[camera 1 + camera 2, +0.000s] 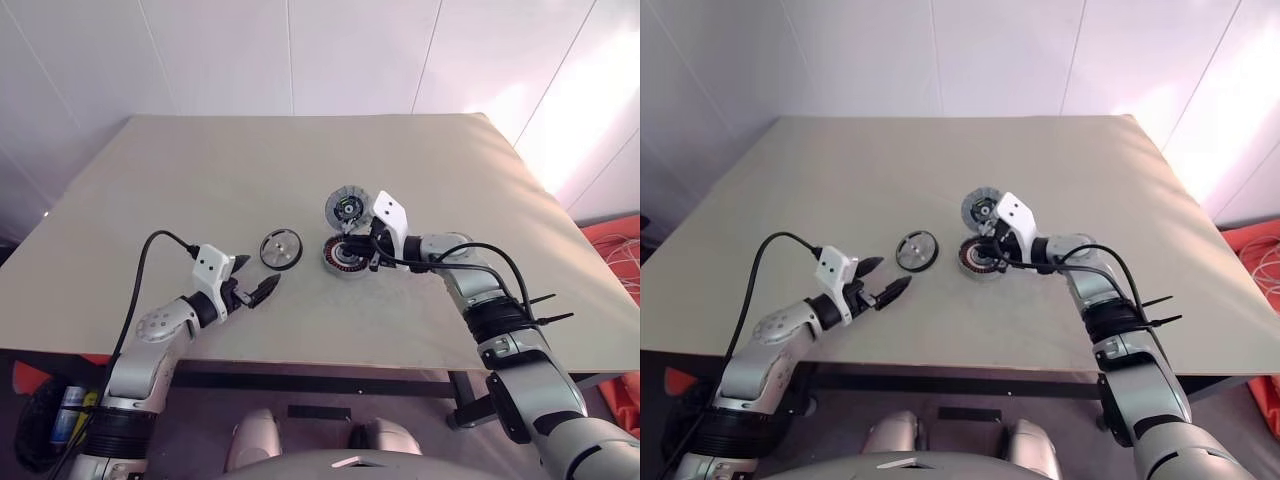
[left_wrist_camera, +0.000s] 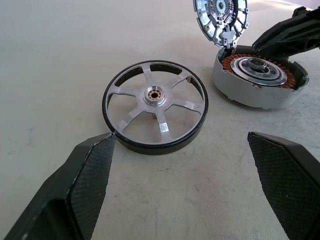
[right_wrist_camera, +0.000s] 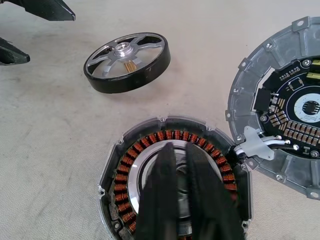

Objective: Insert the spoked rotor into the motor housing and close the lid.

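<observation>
On the beige table (image 1: 180,180), the motor housing (image 1: 343,257) lies open near the middle, and everything else is placed from it. The right gripper (image 3: 181,165) hangs over its centre, fingers pressed together, empty. The left gripper (image 1: 255,284), fingers spread wide, sits well to its left. The lid (image 1: 347,208) stands tilted up at its far edge. The spoked rotor (image 1: 281,249) lies flat just left of it.

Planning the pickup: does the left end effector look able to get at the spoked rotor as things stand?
Probably yes. The left end effector is open, and the spoked rotor lies flat on the table just ahead of its fingers, with nothing between them. The motor housing sits apart.
</observation>
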{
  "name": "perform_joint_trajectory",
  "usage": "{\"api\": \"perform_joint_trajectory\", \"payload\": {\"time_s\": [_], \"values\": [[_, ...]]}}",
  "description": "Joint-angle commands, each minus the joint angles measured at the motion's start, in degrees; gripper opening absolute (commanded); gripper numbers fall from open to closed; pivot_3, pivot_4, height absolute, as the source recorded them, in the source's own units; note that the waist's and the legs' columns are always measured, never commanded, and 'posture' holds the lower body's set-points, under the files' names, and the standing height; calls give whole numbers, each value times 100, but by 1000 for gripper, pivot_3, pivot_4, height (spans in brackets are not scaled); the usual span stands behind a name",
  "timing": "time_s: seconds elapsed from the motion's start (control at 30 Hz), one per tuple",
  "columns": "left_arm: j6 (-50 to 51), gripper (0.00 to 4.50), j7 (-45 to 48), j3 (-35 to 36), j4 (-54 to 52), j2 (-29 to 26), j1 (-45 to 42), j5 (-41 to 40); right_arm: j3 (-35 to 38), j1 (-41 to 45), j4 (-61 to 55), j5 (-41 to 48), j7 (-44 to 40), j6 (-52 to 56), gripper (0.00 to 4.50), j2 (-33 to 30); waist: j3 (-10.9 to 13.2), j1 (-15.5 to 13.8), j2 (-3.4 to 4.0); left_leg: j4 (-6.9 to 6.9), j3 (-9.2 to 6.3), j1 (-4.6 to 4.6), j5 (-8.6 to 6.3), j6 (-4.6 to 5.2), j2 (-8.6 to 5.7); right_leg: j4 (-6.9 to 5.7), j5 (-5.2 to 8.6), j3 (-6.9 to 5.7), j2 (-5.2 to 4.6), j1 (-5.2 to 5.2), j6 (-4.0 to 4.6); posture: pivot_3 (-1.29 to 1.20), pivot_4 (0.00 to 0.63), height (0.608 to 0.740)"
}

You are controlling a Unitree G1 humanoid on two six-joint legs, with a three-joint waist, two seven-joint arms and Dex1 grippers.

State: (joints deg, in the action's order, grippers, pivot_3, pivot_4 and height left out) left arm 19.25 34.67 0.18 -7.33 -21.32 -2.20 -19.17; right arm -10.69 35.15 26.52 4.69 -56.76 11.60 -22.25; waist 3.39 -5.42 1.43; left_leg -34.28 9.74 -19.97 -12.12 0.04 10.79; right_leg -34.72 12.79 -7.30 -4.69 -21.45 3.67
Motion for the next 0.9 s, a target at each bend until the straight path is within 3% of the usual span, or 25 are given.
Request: {"api": "perform_joint_trajectory", "payload": {"time_s": [0.03, 0.5, 0.9], "values": [[-133, 4500, 26, 82, -63, -21, -56, -1, 180, 264, 115, 34, 235, -43, 30, 63, 0, 0, 0, 0, 0, 0, 0, 0, 0, 0, 0, 0, 0, 0, -1, 0, 0, 740], [-210, 4500, 63, 62, 34, -15, -44, 13, 152, 769, 1120, -187, 651, -621, 30, 257, 0, 8, 0, 0, 5, -2, 0, 0, 0, -3, -11, 5, 0, -8, 19, 0, 0, 740], [-293, 4500, 65, 78, 99, -26, -34, 32, 127, 574, 1124, -239, 557, -789, 30, 232, 0, 6, 0, 0, 7, -3, 0, 0, 0, -3, -11, 7, 0, -10, 19, 0, 0, 740]]}}
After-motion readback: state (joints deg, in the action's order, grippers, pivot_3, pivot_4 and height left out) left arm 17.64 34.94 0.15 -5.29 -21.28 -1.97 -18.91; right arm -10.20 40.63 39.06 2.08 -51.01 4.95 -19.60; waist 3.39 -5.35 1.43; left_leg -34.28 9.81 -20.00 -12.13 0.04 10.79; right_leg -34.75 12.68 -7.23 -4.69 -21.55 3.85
